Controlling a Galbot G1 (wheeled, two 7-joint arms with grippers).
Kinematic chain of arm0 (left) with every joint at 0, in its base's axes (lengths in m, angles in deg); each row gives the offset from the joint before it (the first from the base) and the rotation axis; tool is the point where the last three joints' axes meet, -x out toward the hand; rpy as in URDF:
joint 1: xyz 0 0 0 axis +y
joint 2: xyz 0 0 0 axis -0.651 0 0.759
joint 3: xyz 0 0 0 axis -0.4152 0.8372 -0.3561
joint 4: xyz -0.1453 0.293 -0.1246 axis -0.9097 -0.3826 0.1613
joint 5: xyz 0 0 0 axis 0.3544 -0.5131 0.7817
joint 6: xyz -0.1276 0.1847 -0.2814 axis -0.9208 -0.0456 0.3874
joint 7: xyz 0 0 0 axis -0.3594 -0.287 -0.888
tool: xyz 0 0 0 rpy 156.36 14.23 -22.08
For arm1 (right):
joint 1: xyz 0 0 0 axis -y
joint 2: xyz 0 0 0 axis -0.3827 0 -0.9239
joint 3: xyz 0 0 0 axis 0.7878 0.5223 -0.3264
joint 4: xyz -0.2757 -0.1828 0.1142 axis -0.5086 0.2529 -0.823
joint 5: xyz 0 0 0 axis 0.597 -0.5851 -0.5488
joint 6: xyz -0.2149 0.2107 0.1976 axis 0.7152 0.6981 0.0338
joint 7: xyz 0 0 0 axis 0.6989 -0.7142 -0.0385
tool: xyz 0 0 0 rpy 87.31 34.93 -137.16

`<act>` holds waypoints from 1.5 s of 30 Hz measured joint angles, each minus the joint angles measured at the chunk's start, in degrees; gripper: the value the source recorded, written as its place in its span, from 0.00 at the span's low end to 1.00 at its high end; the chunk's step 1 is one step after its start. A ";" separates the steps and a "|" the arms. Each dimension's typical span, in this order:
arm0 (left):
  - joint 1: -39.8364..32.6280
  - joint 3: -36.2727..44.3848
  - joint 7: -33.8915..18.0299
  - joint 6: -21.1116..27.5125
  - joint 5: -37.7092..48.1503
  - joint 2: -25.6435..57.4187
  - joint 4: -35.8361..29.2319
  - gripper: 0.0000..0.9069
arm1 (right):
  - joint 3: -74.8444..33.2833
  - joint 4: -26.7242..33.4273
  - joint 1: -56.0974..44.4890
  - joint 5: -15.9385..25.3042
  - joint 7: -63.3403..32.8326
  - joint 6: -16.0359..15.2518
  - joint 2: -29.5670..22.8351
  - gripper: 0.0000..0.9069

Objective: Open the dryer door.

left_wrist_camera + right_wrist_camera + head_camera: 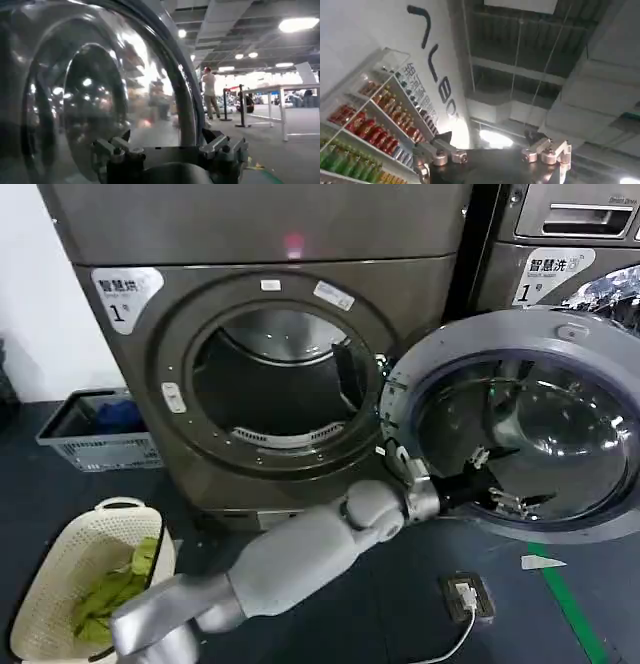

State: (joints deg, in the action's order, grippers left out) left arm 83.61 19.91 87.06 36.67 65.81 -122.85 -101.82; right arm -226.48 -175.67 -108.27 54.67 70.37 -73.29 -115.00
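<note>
Grey plastic lines the inner face of the dryer door (520,424), which in the head view stands swung wide to the right of the drum opening (275,379), so the task looks nearly or fully done. The left claw (500,484) reaches across from the left arm (310,549) and sits against the bulging glass with its fingers spread, seemingly pushing the door outward rather than gripping it. A laundry basket (75,569) stands on the floor to the left.

From the left wrist, the glass bulge (85,95) looms close beyond the claw's parted fingertips (117,152).

From the right wrist, the right claw (492,155) points up at shelves (370,125) and ceiling, fingers apart, apparently parked clear of the work.
</note>
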 joint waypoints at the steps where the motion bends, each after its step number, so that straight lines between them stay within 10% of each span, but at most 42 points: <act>1: -0.06 -0.14 -0.02 -0.13 -0.14 -0.31 0.60 1.00 | -0.02 0.11 0.00 0.00 0.05 -0.01 0.10 1.00; 21: -0.97 -0.61 -1.19 -3.74 -2.83 -1.65 5.95 1.00 | 0.48 0.34 0.45 0.34 0.64 -0.15 0.48 1.00; 45: 0.23 -0.22 0.91 -5.49 1.91 11.03 -7.04 1.00 | 2.48 -0.34 1.57 0.58 0.96 -0.39 2.11 1.00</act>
State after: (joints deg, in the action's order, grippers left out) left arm 83.84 19.69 87.98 31.18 67.72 -111.82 -108.86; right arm -224.01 -176.01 -106.70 55.25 71.32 -73.68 -112.89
